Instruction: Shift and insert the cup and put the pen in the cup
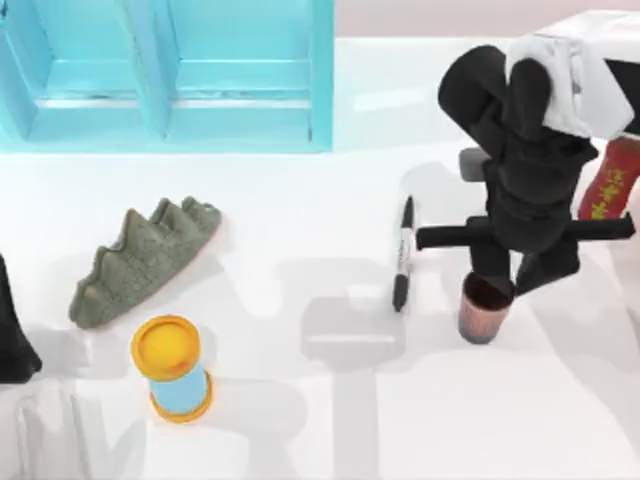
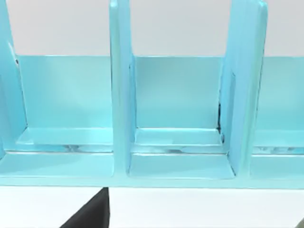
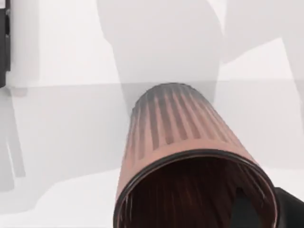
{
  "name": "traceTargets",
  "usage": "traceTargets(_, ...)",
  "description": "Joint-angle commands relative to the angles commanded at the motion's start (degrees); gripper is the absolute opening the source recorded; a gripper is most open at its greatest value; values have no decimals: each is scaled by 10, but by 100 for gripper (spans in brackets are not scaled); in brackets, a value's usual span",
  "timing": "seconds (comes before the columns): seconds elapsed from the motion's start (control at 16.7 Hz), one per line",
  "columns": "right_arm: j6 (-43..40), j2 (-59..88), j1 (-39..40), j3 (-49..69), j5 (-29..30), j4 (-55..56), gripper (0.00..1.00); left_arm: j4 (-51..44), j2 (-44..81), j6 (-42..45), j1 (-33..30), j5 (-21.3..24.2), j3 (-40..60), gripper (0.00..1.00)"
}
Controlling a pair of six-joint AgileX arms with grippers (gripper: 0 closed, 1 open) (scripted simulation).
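The turquoise shelf rack [image 1: 170, 75] is standing at the far edge of the white table [image 1: 320, 420], its open bays facing the left wrist camera. Taking that rack as the landmark: the right gripper [image 1: 515, 280] is reaching down well to the right of the rack and nearer the viewer, and its fingers are straddling the rim of the cup [image 1: 485, 308]. In the right wrist view one dark fingertip [image 3: 247, 209] is sitting inside the ribbed copper wall, so the jaws are looking narrow and closed on that rim. The left gripper [image 1: 12, 335] is idling at the table's left edge, below the rack; I cannot tell how its jaws are standing.

A grey-green spiky rock [image 1: 145, 258] is lying just in front of the rack, with a yellow-topped blue cylinder [image 1: 172, 368] nearer still. The pen [image 1: 402, 253] is lying flat just left of the cup, apart from it.

A pinch on one thin wall could let the cup swing or slip when lifted, and dragging it leftward could knock the pen rolling.

A red can [image 1: 608, 180] behind the right arm is bearing yellow characters, too small to read.
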Motion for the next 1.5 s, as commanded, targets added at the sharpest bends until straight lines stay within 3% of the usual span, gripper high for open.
traceTargets(0.48,0,0,0,0,0,0,98,0,0,0,0,0,0,100)
traceTargets(1.14,1,3,-2,9,-1,-9,100,0,0,0,0,0,0,100)
traceTargets(1.5,4,16,-4,173,-1,-169,100,0,0,0,0,0,0,100)
